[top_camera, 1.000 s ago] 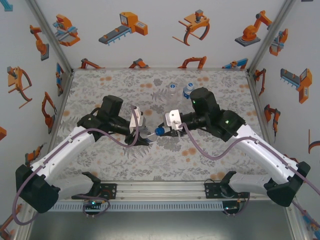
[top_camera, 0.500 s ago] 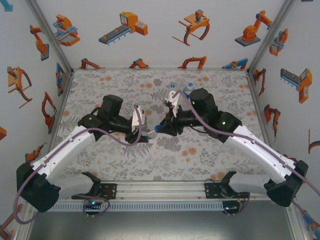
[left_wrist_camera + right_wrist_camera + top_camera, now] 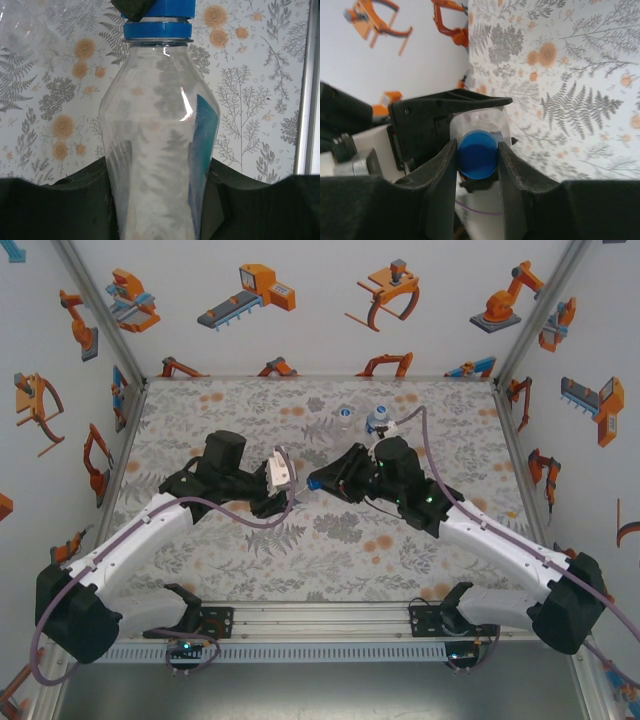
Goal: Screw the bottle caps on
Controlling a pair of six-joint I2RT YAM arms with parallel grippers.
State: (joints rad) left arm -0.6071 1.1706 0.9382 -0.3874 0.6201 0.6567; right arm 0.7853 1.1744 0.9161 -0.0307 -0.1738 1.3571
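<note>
I've got the right gripper (image 3: 477, 146) pinched narrow on the blue cap (image 3: 477, 159), one finger either side. The cap sits on the neck of the bottle (image 3: 157, 125). The left gripper (image 3: 160, 200) is clamped tight round that bottle's body lower down, with the neck pointing at the right arm. The bottle's clear, with a blue label strip down one side. From the top camera I see both grippers meeting nose to nose around the middle of the mat (image 3: 230, 410). Two other bottles (image 3: 343, 418) (image 3: 377, 421) stand side by side near the far edge, just behind the right wrist. I can make out their blue caps from here.
</note>
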